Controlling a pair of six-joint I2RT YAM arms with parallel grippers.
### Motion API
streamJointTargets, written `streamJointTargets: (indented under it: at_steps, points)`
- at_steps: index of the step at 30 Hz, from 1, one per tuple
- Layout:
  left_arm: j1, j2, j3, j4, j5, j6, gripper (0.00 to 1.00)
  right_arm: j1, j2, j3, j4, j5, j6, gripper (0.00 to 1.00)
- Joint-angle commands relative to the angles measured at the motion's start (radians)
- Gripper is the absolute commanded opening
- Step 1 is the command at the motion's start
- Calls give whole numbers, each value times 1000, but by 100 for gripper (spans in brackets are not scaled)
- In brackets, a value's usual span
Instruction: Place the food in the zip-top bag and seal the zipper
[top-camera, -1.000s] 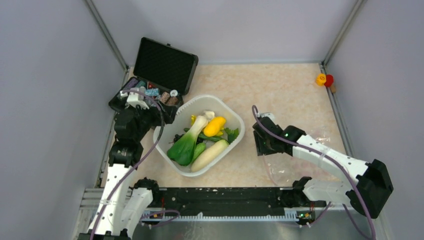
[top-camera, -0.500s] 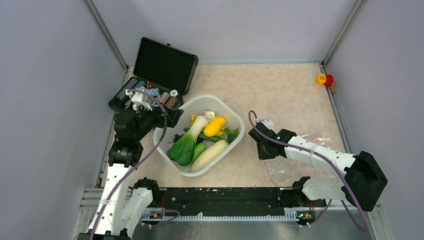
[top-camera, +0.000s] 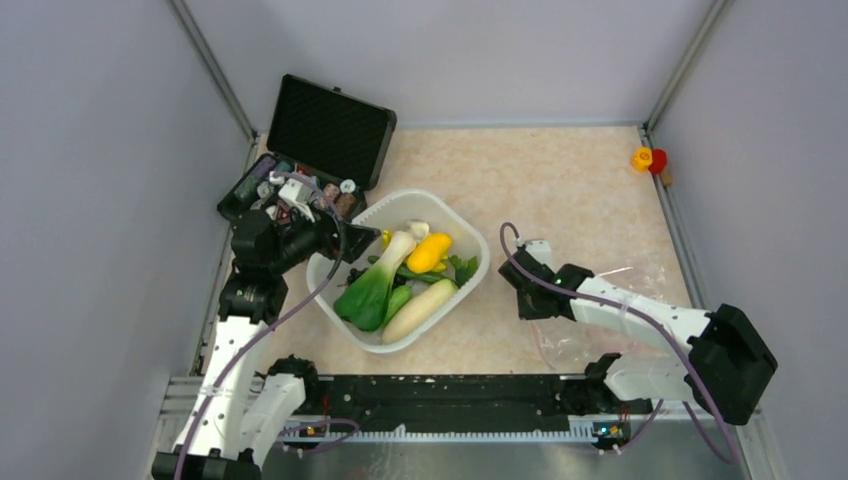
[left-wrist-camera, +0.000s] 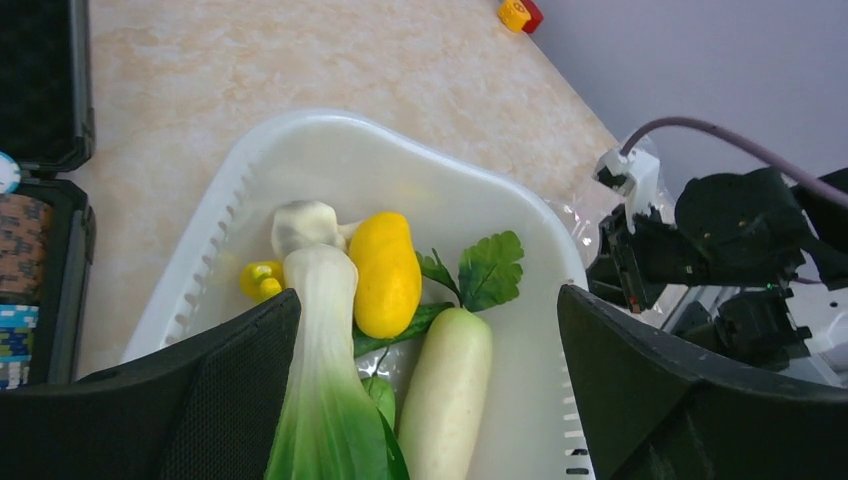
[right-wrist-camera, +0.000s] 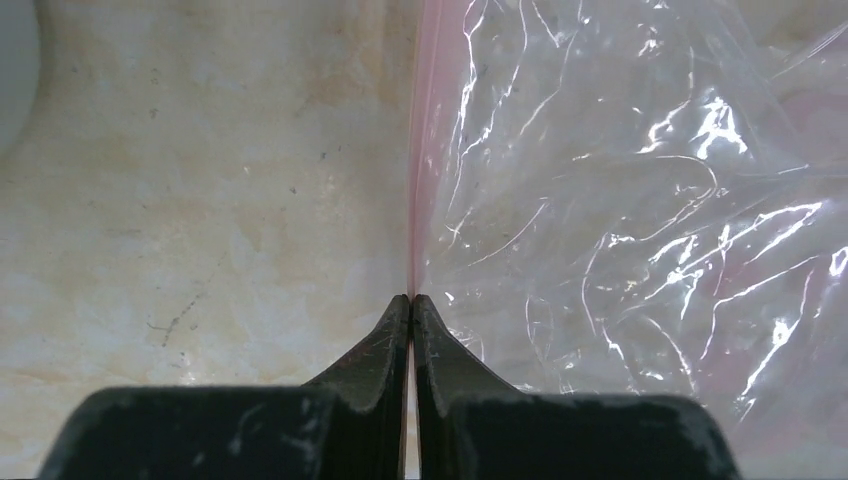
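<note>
The food lies in a white tub (top-camera: 480, 262): bok choy (top-camera: 375, 280), long white radish (top-camera: 418, 310) and yellow pepper (top-camera: 428, 253). In the left wrist view the bok choy (left-wrist-camera: 320, 380), radish (left-wrist-camera: 447, 395) and pepper (left-wrist-camera: 385, 272) sit below my open left gripper (left-wrist-camera: 428, 300), which hovers over the tub's left rim (top-camera: 345, 245). The clear zip-top bag (right-wrist-camera: 620, 200) lies flat on the table to the right of the tub (top-camera: 565, 345). My right gripper (right-wrist-camera: 411, 300) is shut on the bag's pink zipper (right-wrist-camera: 420, 150) partway along.
An open black case (top-camera: 320, 140) with small trinkets stands at the back left, close behind my left arm. A red and yellow toy (top-camera: 648, 159) lies in the far right corner. Grey walls close in both sides.
My right gripper has closed onto the bag's pink strip and shifted slightly towards the near edge. My left gripper has swung right, from the case towards the tub.
</note>
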Motion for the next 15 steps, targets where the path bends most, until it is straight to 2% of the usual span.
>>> streamJointTargets:
  at_steps: [1,3,7,11,15]
  points:
    - [-47,25,57,33,79,40,97,12,-112,20,87,25,-9,0]
    - [-112,39,74,22,57,68,96,12,-189,19,135,20,0,0]
    - [-350,98,122,-17,-58,145,96,13,-358,-7,274,19,43,0]
    - [-514,177,139,12,-131,138,94,11,-485,-39,372,-8,92,0]
    - [-658,260,151,49,-216,139,94,11,-527,-24,347,-21,130,0]
